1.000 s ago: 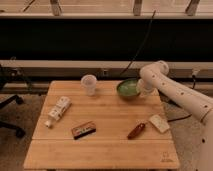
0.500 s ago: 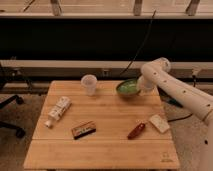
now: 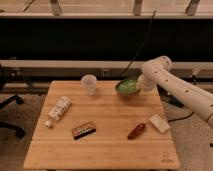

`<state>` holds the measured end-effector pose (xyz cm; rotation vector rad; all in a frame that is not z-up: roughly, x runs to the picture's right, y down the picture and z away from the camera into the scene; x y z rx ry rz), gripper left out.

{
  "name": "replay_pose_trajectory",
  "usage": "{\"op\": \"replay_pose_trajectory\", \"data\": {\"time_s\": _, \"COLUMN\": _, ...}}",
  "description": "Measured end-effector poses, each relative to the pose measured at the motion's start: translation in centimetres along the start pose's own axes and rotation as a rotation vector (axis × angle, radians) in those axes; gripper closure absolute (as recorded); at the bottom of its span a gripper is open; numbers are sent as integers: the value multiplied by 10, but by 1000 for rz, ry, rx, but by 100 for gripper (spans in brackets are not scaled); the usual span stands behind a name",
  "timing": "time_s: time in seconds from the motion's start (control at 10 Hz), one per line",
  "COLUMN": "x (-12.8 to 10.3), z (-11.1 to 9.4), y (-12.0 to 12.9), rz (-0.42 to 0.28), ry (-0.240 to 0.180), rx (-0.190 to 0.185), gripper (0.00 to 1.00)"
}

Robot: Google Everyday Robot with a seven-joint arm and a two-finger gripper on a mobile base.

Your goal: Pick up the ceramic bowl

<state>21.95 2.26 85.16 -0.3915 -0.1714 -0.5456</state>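
Note:
The green ceramic bowl (image 3: 127,86) is at the back right of the wooden table (image 3: 105,150). It is tilted, with its inside facing the camera, and its right rim is raised. My gripper (image 3: 139,84) is at that right rim, at the end of the white arm (image 3: 175,90) that reaches in from the right, and it is shut on the rim. The clear plastic cup (image 3: 89,83) stands upright to the left of the bowl, apart from it.
A white bottle (image 3: 57,111) lies at the left of the table. A brown snack bar (image 3: 83,129) lies in the middle front, with a red-brown packet (image 3: 136,130) and a white packet (image 3: 159,123) at the right. An office chair (image 3: 7,107) stands off the table's left edge.
The bowl has tipped up a little at the gripper's side. The arm has shifted only slightly. Nothing else on the table has moved.

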Motion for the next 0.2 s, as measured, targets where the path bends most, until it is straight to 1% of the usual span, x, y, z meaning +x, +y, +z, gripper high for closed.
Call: {"op": "replay_pose_trajectory", "data": {"time_s": 0.2, "x": -1, "z": -6, "y": -1, "rz": -10, "ry": 0, "rx": 5, "gripper": 81}}
